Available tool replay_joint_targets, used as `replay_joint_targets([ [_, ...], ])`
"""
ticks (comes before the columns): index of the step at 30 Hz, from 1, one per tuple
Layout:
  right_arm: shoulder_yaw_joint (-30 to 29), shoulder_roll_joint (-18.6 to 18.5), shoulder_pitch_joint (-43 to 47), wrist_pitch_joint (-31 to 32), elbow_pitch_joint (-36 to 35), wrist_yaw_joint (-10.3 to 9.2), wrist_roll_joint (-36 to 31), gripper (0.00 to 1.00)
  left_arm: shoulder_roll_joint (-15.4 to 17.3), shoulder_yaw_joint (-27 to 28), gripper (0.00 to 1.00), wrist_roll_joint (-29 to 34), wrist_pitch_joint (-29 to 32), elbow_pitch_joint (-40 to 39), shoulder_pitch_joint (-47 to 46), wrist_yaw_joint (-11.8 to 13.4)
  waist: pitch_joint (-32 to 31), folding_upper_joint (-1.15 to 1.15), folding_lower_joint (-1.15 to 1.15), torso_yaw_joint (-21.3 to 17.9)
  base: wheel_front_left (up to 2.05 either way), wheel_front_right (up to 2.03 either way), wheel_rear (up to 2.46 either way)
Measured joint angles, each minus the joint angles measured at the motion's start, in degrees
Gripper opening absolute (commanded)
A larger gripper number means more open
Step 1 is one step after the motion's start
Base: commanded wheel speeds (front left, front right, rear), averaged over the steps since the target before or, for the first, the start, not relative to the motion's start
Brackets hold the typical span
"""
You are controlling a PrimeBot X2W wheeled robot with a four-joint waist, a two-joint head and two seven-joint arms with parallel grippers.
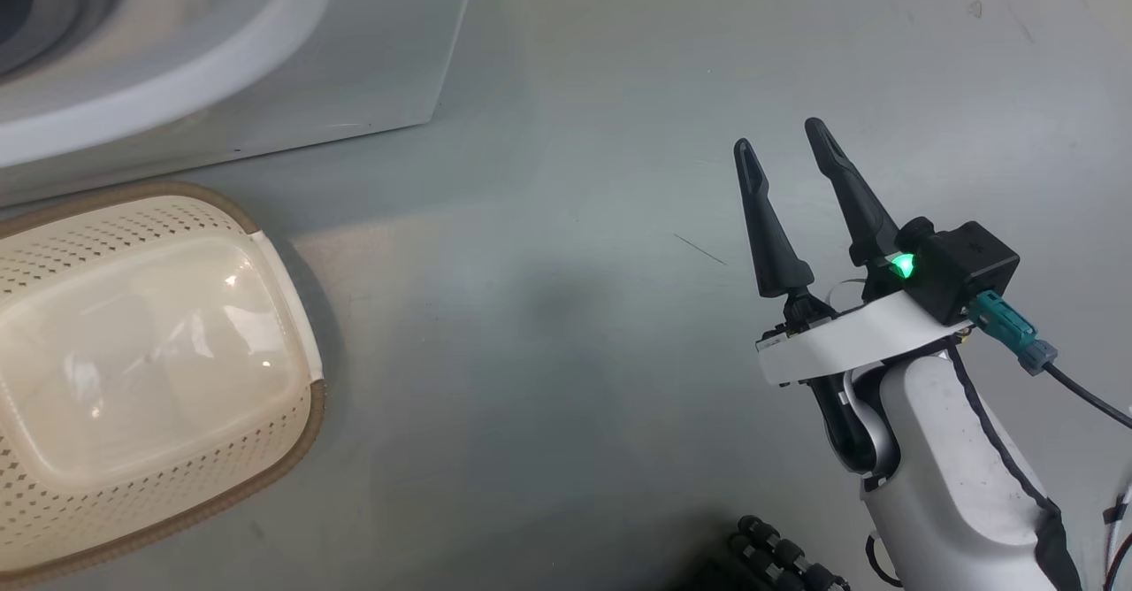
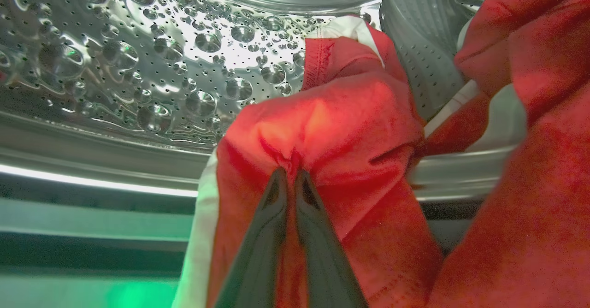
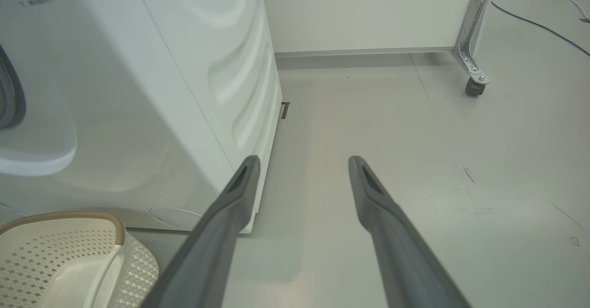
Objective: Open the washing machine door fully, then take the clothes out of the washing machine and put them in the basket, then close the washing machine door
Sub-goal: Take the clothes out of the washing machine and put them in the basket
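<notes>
In the left wrist view my left gripper (image 2: pixel 289 175) is inside the steel drum of the washing machine (image 2: pixel 138 59), shut on a pinched fold of the red clothes (image 2: pixel 332 128). More red fabric with white trim hangs at the right. My right gripper (image 1: pixel 781 144) stands open over the bare floor, nothing between its fingers, and shows open too in its own view (image 3: pixel 302 165). The cream basket (image 1: pixel 283 326) with a brown rim sits on the floor at the left, below the white washing machine (image 1: pixel 371 60). The washing machine door is out of view.
A grey ribbed drum paddle (image 2: pixel 424 45) sits behind the clothes. In the right wrist view the washer's side panel (image 3: pixel 221 82) stands left, the basket (image 3: pixel 69 243) low left, a castor leg (image 3: pixel 474 85) and a cable far right.
</notes>
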Motion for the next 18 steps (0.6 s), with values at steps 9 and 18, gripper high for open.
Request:
replay_joint_targets([
  [9,-0.6,0.0,0.0,0.0,0.7,0.00,-0.7,1.00,-1.5,0.4,0.00,-0.7,-7.1,1.8,0.1,0.3,-2.5,0.00,0.00,1.2,0.00,0.00,0.00],
  [18,-1.7,0.0,0.1,0.0,1.5,0.02,-1.7,1.00,-4.6,0.8,0.00,-2.5,-14.3,2.9,2.6,0.3,-5.5,0.00,0.00,2.3,0.00,0.00,0.00],
])
